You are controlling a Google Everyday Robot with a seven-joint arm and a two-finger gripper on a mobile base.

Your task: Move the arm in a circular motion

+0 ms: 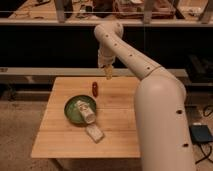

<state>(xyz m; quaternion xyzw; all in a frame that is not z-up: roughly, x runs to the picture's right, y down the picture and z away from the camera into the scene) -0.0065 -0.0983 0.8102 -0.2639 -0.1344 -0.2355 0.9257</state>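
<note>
Cream-white arm [150, 95]: filling right side of view, thick lower segment rising from bottom right, elbow bending near top centre, last link dropping down toward table.
Dots: small dark ones running along upper segment and lower tube.
Gripper [108, 73]: narrow yellowish tip, hanging above far edge of table, pointing down, touching nothing.
Fingers: cannot tell how far apart; showing nothing held.
Table [55, 140]: light wood, sitting left of arm base, right part hiding behind lower segment.
Bowl [70, 109]: green, sitting mid-table, left of centre.
Cup [86, 113]: white, lying tilted in bowl, overhanging near rim.
Packet [94, 133]: pale, lying flat just in front of bowl, apart from it.
Red item [95, 88]: small, oblong, lying behind bowl, near far edge, just below and left of gripper.
Background: dark shelving running across behind table, cluttered bench on top.
Floor: speckled; dark blue box [201, 134] sitting at right.
</note>
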